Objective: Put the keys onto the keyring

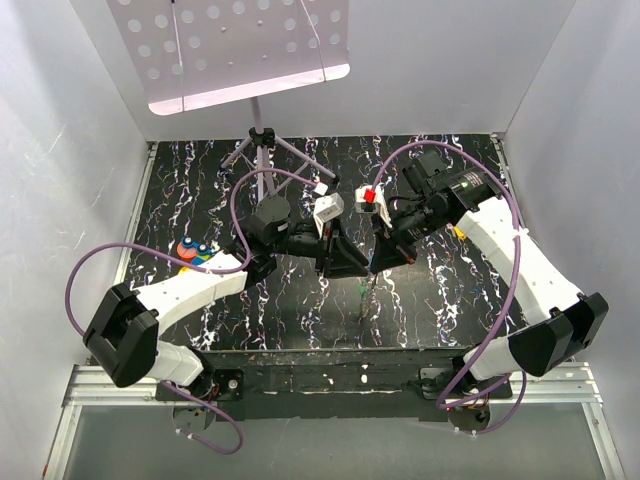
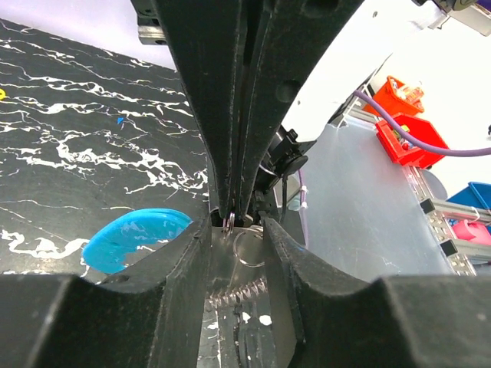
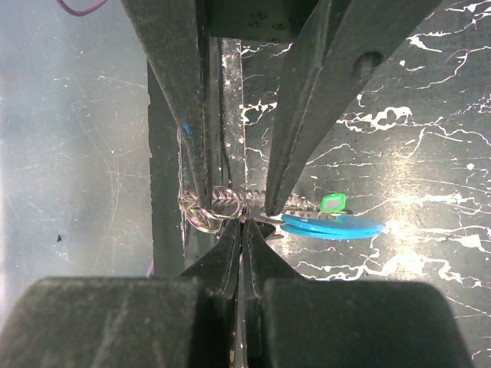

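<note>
Both grippers meet over the middle of the marbled mat (image 1: 420, 290). The keyring shows as a grey wire coil (image 3: 224, 201) with small metal rings (image 3: 201, 218) and a bright blue tag (image 3: 331, 226). My left gripper (image 2: 238, 253) stands partly closed, and the coil (image 2: 238, 290) spans from one of its fingers to the other. My right gripper (image 3: 244, 222) is shut, pinching a thin metal ring at the coil. In the left wrist view its tips come down from above onto that ring (image 2: 230, 221), with the blue tag (image 2: 134, 238) beside them. A small green tag (image 3: 332, 203) hangs by the blue one. The keys are too small to make out.
A perforated plate on a tripod (image 1: 258, 140) stands at the back. Small coloured pieces (image 1: 195, 252) lie at the mat's left edge. Red bins (image 2: 406, 130) sit beyond the table. White walls close in the left, right and back sides.
</note>
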Tool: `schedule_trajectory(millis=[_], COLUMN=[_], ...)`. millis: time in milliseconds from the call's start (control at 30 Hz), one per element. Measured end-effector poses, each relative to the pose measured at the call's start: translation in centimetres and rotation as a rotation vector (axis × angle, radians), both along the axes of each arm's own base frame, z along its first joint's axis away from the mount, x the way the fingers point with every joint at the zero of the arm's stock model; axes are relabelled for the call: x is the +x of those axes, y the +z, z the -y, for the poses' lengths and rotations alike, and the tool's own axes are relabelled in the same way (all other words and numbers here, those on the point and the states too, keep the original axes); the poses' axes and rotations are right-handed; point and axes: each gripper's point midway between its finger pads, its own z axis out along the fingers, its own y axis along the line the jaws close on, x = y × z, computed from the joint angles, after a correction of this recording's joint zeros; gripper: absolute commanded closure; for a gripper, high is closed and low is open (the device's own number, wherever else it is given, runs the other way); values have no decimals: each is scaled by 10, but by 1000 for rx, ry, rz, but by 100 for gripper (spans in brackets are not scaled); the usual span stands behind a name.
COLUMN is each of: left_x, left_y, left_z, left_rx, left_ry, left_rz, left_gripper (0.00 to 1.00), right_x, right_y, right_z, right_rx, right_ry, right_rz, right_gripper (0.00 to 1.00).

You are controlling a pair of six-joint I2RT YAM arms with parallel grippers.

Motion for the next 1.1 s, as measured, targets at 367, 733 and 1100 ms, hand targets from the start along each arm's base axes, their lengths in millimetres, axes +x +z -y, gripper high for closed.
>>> schedule_trajectory(millis=[367,733,1100], left_x=[-2,0,-2], left_y=[-11,-11,24], left_z=[6,6,-17], left_rx=[37,37,-121], left_ry=[-25,-17,101], left_rz=[-24,-5,143], left_gripper=[100,100,100], right_x=[1,1,6], right_y=[0,2,50], right_z=[0,1,-1], right_rx=[-1,4,166], right_ry=[-14,-32,-17], right_rz=[-17,-40,89], right_gripper=[99,53,45])
